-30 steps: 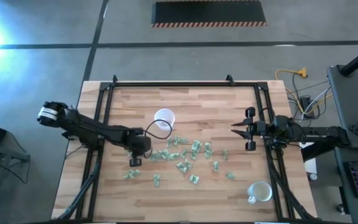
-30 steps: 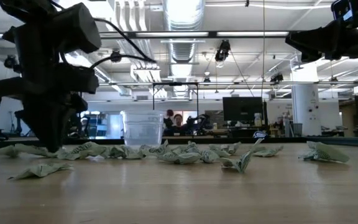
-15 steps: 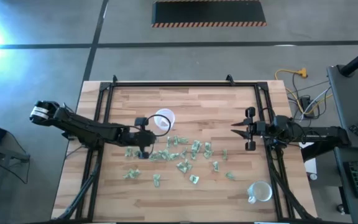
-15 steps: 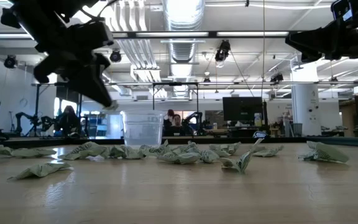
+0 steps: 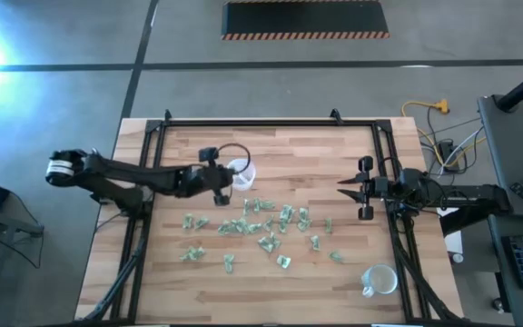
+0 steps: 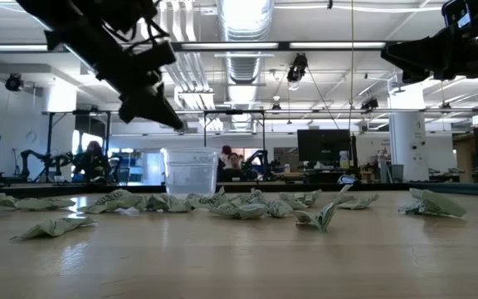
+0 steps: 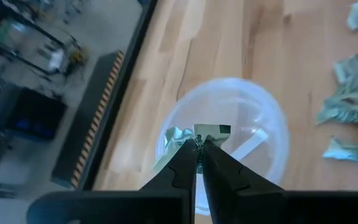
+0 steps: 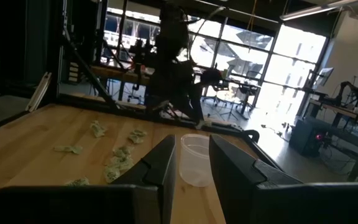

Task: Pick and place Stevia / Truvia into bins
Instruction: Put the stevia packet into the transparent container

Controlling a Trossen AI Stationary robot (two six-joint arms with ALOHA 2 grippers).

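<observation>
Many pale green and white Stevia sachets (image 5: 266,222) lie scattered on the middle of the wooden table. A translucent round bin (image 5: 240,172) stands upright just beyond them, toward the far edge. My left gripper (image 5: 230,180) hangs over this bin's mouth (image 7: 229,134), shut on one sachet (image 7: 210,130). In the low view it (image 6: 173,123) is above the bin (image 6: 191,170). My right gripper (image 5: 343,186) waits open at the table's right side, level, above the table and holding nothing. My left gripper pinches one crumpled sachet between its two fingertips (image 7: 191,152). The sachet sticks out past the tips, a white and green part (image 7: 211,130) on one side and a crumpled part (image 7: 174,138) on the other. The fingers slant down from the table's left. The sachet hangs clear above the bin's opening.
A white mug (image 5: 379,280) stands at the near right corner. A black frame (image 5: 261,123) runs along the table's edges. The right wrist view looks across the table at the bin (image 8: 194,160) and loose sachets (image 8: 120,158).
My left gripper, shut throughout, has risen from among the sachets on the table with one sachet. It has gone toward the far edge and right, over the bin. It has tipped from pointing steeply down to a shallower slant.
</observation>
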